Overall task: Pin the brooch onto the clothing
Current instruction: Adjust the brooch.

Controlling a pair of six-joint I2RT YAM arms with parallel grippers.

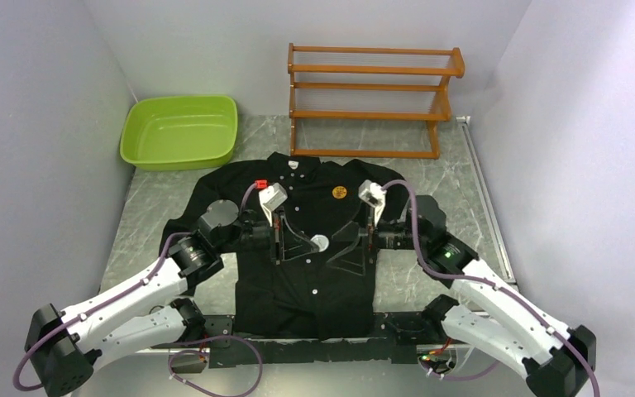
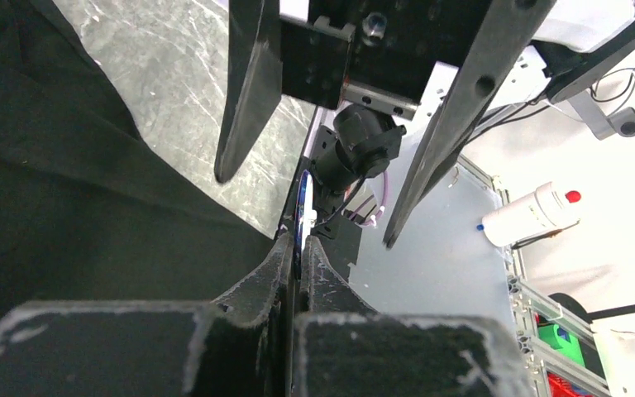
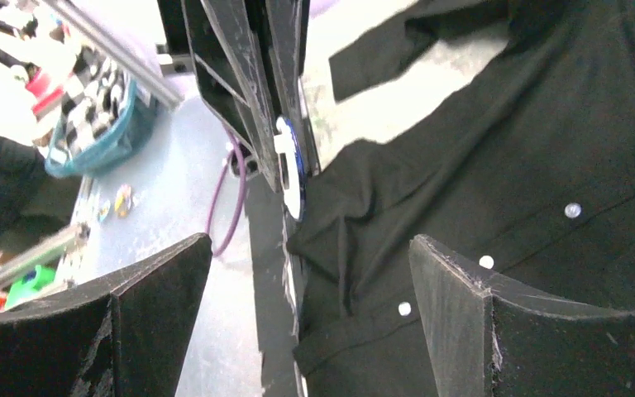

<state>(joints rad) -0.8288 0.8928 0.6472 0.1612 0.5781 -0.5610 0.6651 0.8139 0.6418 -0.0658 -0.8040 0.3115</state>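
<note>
The clothing, a black button-up shirt (image 1: 298,273), lies flat on the table; it also shows in the left wrist view (image 2: 91,207) and the right wrist view (image 3: 504,149). A small orange round badge sits on the shirt's chest near the collar. My left gripper (image 1: 310,246) (image 2: 299,248) is shut on the brooch, a thin round white-and-blue disc (image 1: 320,243) (image 2: 302,207) (image 3: 292,165) held edge-up over the shirt's middle. My right gripper (image 1: 336,248) (image 3: 310,240) is open and empty, facing the disc from the right at close range.
A green basin (image 1: 180,131) stands at the back left. A wooden rack (image 1: 372,99) stands at the back, just behind the collar. Bare marble table (image 1: 145,215) shows left and right of the shirt. A white bottle (image 2: 533,215) lies off the table.
</note>
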